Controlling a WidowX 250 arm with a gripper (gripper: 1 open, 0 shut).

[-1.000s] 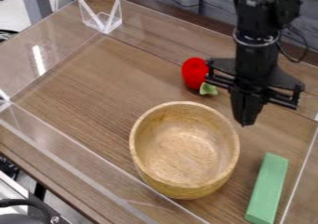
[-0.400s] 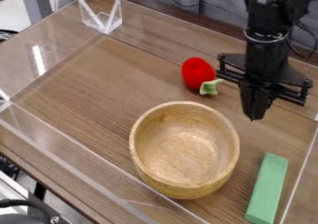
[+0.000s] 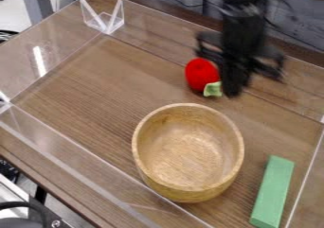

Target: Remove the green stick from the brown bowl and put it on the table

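The green stick (image 3: 272, 192) lies flat on the table (image 3: 101, 90) at the front right, just right of the brown bowl (image 3: 142, 154) and outside it. The bowl's inside shows nothing but wood grain. My gripper (image 3: 237, 87) hangs pointing down above the table behind the bowl, blurred by motion, right beside a red strawberry-like toy (image 3: 199, 73). Its fingers are shut with nothing between them. It is well clear of the green stick.
Low clear acrylic walls (image 3: 51, 52) border the tabletop on all sides. A small clear acrylic bracket (image 3: 104, 19) stands at the back left corner. The green stick lies close to the front right wall.
My gripper has swung left and risen, from beside the bowl's right rim to next to the red toy. Bowl, stick and toy have stayed put.
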